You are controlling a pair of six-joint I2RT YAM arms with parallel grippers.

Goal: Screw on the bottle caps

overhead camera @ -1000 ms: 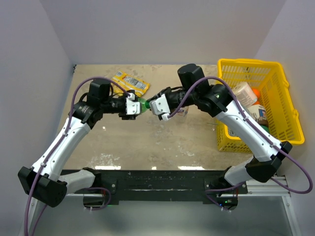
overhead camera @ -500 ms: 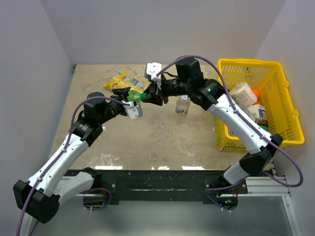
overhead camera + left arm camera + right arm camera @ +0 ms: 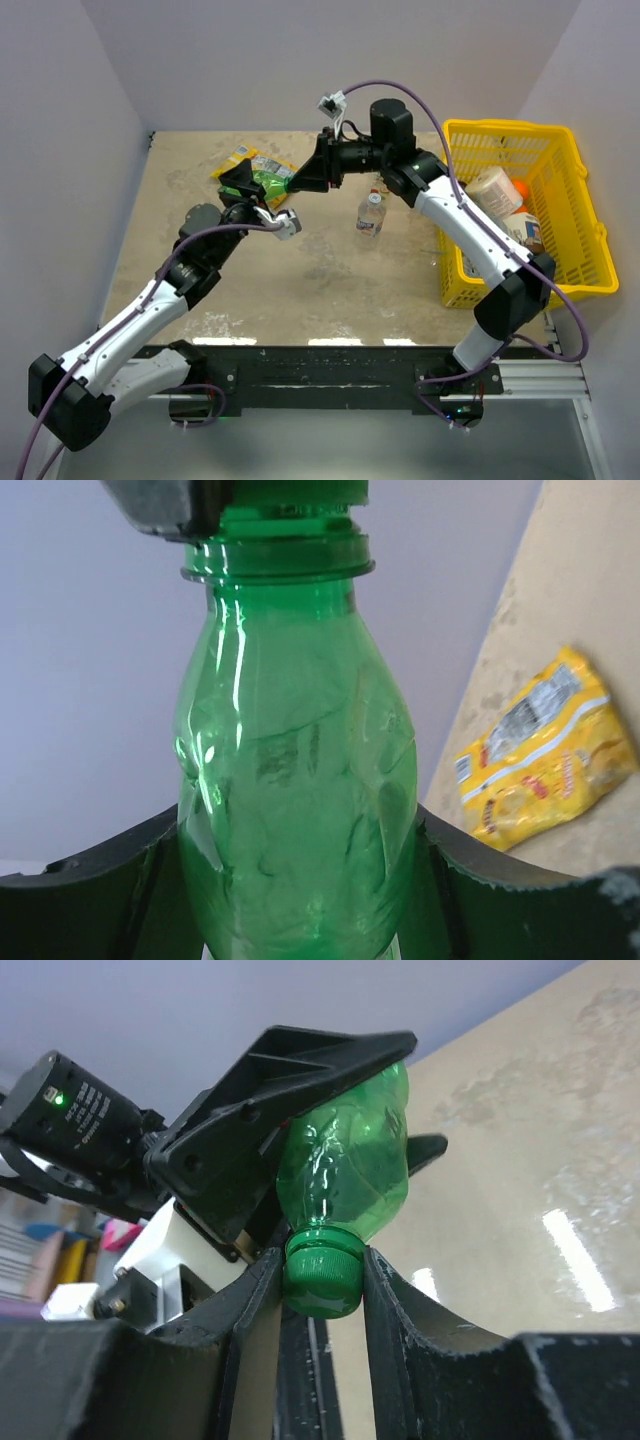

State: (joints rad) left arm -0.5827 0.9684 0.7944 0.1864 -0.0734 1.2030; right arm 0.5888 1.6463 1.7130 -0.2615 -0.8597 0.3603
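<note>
The green bottle [image 3: 270, 181] is held off the table at the back, lying roughly level, and my left gripper [image 3: 252, 186] is shut on its body [image 3: 295, 780]. A dark green cap [image 3: 322, 1272] sits on the bottle's neck. My right gripper [image 3: 299, 183] is shut on that cap, one finger on each side. The bottle's body [image 3: 350, 1175] runs from the cap into the black left fingers [image 3: 280, 1080]. One clear labelled bottle [image 3: 371, 213] stands upright on the table under the right arm; it has a white cap. No loose caps show.
A yellow snack packet [image 3: 262, 160] lies at the back of the table, partly behind the held bottle, and shows again as the packet [image 3: 545, 748]. A yellow basket [image 3: 555, 160] with bulky containers stands at the right. Walls close in the left, back and right sides.
Both grippers have carried the green bottle up and toward the back wall, still joined at the cap. The right wrist has turned and swung toward the back; the left arm has stretched forward.
</note>
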